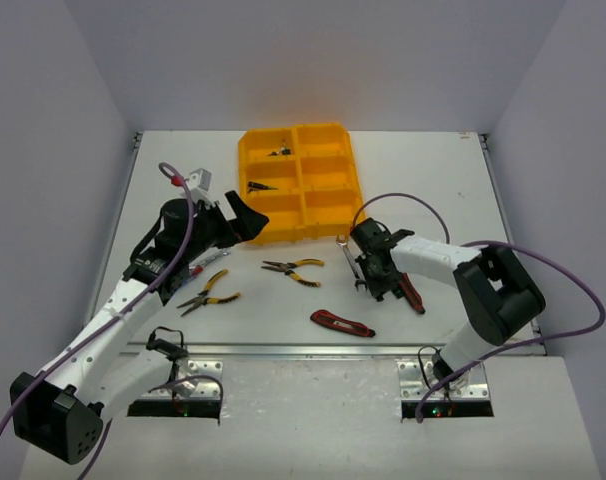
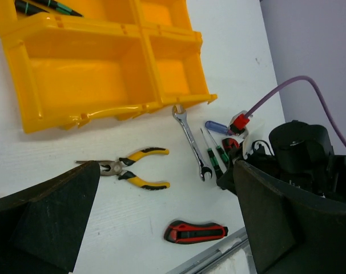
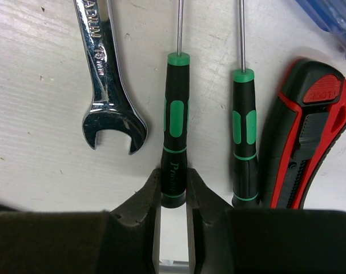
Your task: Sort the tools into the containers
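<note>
We see the right gripper (image 3: 174, 197) closed to a narrow gap on the butt end of a green-handled screwdriver (image 3: 176, 125), with one black finger (image 3: 144, 197) pressed to each side of the handle. The tool lies flat on the white table (image 3: 41, 142). Its handle is matte black rubber with glossy green inlays and a green collar, and a thin bright steel shaft runs out from it. Its long axis runs straight away from the gripper, shaft first, towards the far side of the table where the organiser tray (image 1: 296, 185) sits.

A second screwdriver (image 3: 244, 131) of the same make lies just beside it on the right and parallel to it. On the left is a silver wrench (image 3: 107, 74) of polished metal with stamped lettering, its open jaw facing the gripper. To the right of both screwdrivers lies a red utility knife (image 3: 310, 142), a curved red body edged in ribbed black.

The tray is glossy yellow-orange plastic, split into six rectangular compartments. In the left column, the far and middle ones each hold small dark tools, too small to name.

The left gripper (image 1: 238, 215) hangs near the tray's near-left corner, its fingers spread wide and holding nothing. Two yellow-and-black pliers (image 1: 293, 268) and another red knife (image 1: 341, 322) lie on the table between the arms — none touching.
</note>
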Controlling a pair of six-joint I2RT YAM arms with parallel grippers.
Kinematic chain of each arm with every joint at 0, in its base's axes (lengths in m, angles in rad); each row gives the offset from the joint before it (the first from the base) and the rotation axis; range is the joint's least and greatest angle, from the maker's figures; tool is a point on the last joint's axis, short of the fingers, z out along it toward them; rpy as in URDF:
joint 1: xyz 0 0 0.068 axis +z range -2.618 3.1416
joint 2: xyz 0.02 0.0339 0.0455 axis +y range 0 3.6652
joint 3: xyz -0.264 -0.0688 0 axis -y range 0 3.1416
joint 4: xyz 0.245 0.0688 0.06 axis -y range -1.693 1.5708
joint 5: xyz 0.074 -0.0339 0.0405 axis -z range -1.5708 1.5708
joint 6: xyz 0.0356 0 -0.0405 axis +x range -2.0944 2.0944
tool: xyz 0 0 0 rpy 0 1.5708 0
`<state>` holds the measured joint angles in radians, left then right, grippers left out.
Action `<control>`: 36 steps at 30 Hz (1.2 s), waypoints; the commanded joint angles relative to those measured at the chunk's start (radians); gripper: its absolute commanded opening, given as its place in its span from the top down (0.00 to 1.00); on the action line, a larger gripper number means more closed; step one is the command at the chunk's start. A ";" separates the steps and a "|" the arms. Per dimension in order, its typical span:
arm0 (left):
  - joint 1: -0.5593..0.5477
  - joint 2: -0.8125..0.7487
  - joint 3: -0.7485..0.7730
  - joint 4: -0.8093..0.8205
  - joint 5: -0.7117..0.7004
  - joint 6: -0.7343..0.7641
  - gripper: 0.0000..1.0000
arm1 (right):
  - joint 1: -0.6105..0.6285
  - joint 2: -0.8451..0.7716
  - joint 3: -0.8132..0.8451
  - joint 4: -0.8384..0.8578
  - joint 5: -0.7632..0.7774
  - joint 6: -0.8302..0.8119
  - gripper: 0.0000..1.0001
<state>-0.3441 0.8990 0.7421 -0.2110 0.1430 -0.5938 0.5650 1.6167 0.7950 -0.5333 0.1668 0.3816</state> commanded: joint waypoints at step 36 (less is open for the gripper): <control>-0.343 0.503 0.017 0.886 0.296 -0.280 1.00 | 0.031 -0.571 0.072 0.238 -0.591 0.040 1.00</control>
<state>-0.6750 1.3829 0.7149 0.6219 0.3938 -0.8866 0.5888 1.0473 0.8002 -0.3522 -0.4081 0.4192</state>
